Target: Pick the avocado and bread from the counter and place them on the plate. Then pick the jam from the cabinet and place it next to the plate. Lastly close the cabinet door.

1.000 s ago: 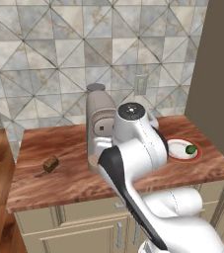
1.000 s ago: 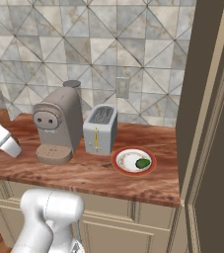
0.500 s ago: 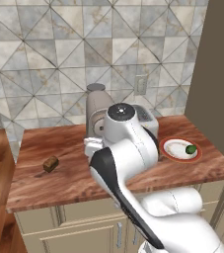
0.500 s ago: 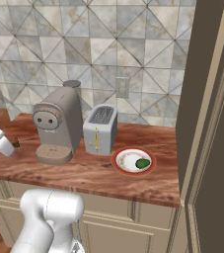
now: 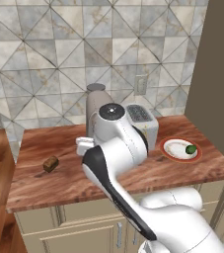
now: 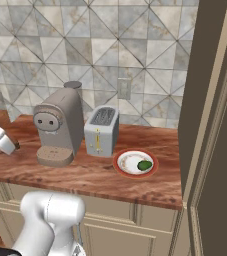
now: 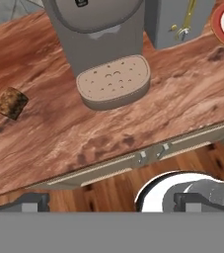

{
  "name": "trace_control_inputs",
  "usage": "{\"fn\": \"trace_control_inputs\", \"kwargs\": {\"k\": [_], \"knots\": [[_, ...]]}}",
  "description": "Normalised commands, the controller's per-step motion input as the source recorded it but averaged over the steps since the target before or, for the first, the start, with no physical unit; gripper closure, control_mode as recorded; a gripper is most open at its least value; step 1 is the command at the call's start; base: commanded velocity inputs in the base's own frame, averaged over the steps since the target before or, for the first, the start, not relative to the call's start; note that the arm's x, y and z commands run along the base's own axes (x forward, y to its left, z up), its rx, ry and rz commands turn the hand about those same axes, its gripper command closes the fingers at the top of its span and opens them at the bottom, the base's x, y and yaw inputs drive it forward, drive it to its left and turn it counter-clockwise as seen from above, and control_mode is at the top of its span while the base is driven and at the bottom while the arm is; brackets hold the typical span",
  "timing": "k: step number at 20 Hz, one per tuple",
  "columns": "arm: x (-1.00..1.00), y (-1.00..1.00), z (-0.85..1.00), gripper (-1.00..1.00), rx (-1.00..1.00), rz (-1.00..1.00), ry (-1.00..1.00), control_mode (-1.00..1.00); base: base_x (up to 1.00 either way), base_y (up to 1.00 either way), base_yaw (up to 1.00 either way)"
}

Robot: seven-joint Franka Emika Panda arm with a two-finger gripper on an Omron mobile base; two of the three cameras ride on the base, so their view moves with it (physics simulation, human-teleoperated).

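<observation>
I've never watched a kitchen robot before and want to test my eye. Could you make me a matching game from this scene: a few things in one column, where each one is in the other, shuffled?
Things:
1. avocado
2. bread
3. toaster
4. plate

Places:
A. bare on the counter, left of the coffee machine
B. between the coffee machine and the plate
C. lying on the plate
D. on the counter near the tall cabinet side

Pairs: 1-C, 2-A, 3-B, 4-D

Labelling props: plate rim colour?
Orange-red rim on the white plate; clearest in the right base view.
</observation>
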Motion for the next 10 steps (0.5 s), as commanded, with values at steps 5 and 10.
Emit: {"fn": "trace_control_inputs", "kwargs": {"k": [5,10], "knots": [[0.28,0.18,-0.12,-1.0,0.01,0.04,0.0,-1.0,0.0,0.0,0.0],[0.27,0.17,-0.15,-1.0,0.06,0.03,0.0,-1.0,0.0,0.0,0.0]]}}
